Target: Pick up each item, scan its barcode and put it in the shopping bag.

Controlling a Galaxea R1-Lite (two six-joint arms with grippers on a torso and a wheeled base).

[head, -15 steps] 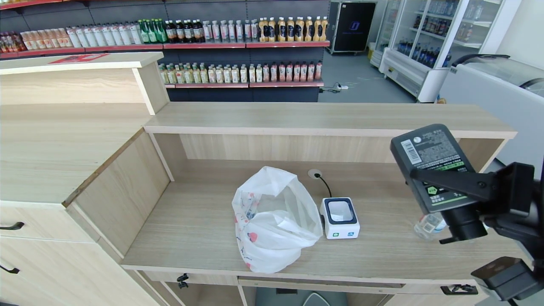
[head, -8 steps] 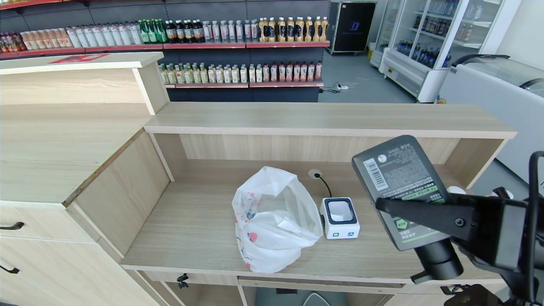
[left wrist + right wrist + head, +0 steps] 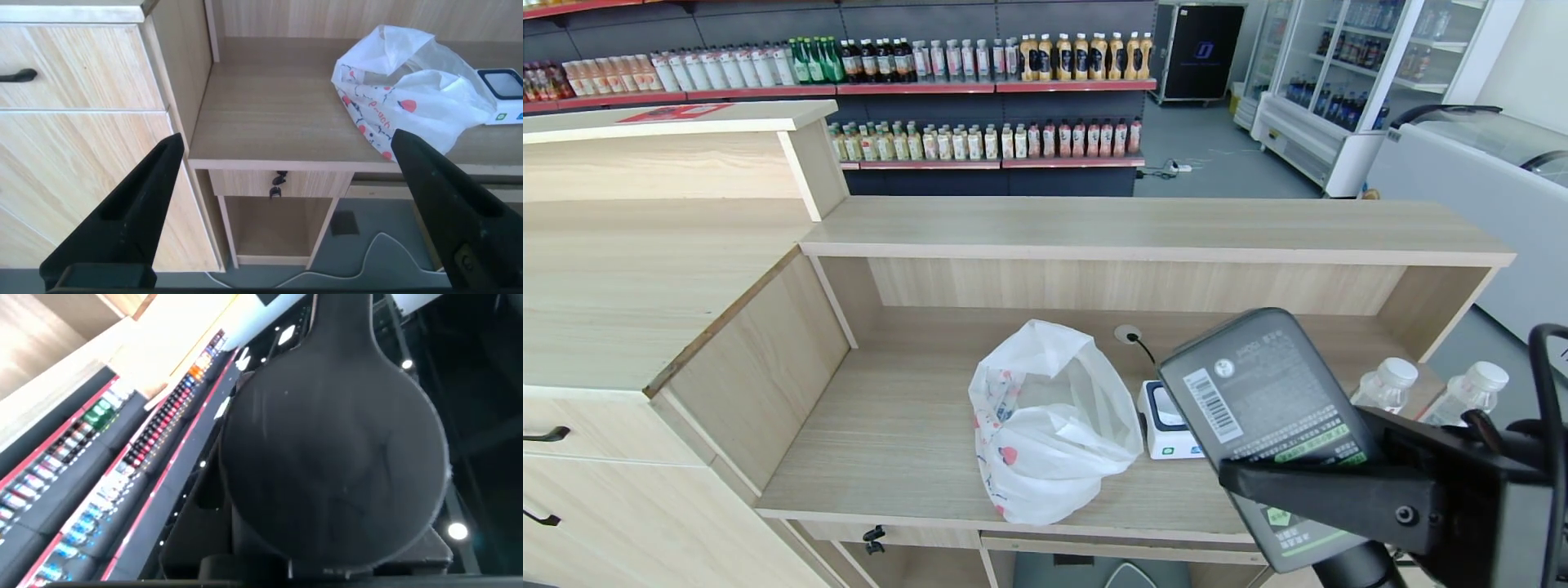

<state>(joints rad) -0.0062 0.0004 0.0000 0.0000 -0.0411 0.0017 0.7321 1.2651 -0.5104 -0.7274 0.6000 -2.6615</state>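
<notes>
The left gripper (image 3: 286, 220) hangs off the left front corner of the wooden counter (image 3: 890, 441), beside a pale cabinet door. Its two fingers are spread wide with nothing between them. On the counter the shopping bag (image 3: 1054, 425), white plastic with red prints, stands with its mouth open. Just beside it on the right sits the white barcode scanner (image 3: 1164, 425), its cable running back to a round grommet (image 3: 1127, 333). The scanner's right half is hidden behind the dark grey flat bottle (image 3: 1258, 408). The bottle is held tilted in the air above the counter's right part, its barcode label turned up toward the head camera. The right gripper (image 3: 1258, 488) is clamped on the bottle, one black finger lying across the lower label. Two clear water bottles (image 3: 1388, 384) with white caps stand at the counter's right end, partly covered by that arm.
</notes>
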